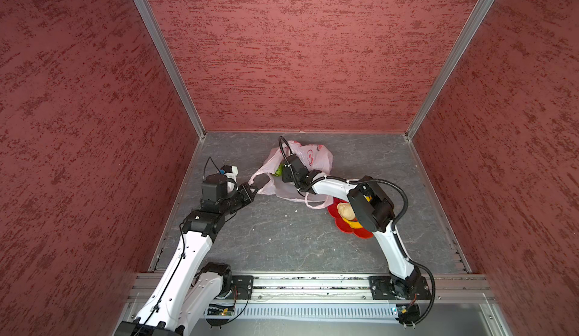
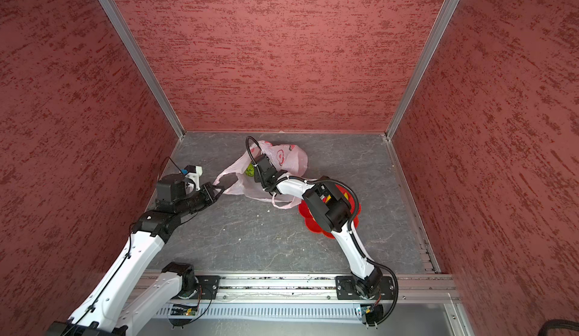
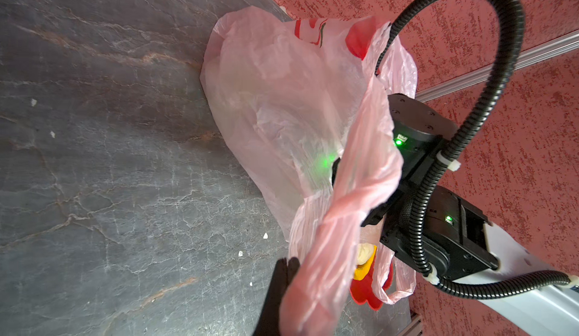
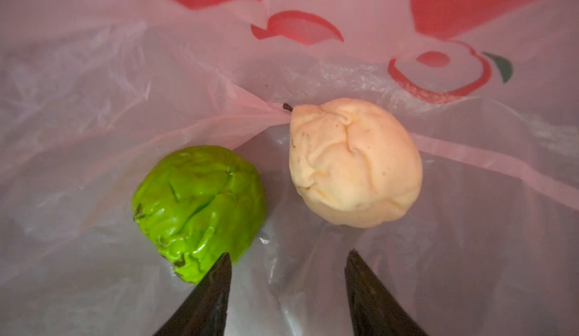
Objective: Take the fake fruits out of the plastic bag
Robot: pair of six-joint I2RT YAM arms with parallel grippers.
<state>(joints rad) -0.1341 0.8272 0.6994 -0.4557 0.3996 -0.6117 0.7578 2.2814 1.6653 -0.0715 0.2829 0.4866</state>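
Note:
The pale pink plastic bag (image 1: 313, 159) lies crinkled at the back of the floor in both top views. My left gripper (image 1: 252, 190) is shut on one of its loop handles (image 3: 329, 256) and holds the mouth open. My right gripper (image 4: 288, 256) is inside the bag, open, with nothing between its fingers. Just ahead of it lie two fake fruits: a green speckled ball (image 4: 200, 209) beside one fingertip and a pale beige lumpy ball (image 4: 354, 165) farther in. The green ball (image 2: 250, 171) shows through the bag mouth from above.
A red flower-shaped dish (image 1: 347, 229) sits on the floor right of the bag, partly under my right arm. It holds a beige lumpy fruit (image 1: 344, 210) and a yellow one (image 1: 354, 224). The bag's other handle (image 1: 316, 204) lies loose near it. Red walls enclose the floor.

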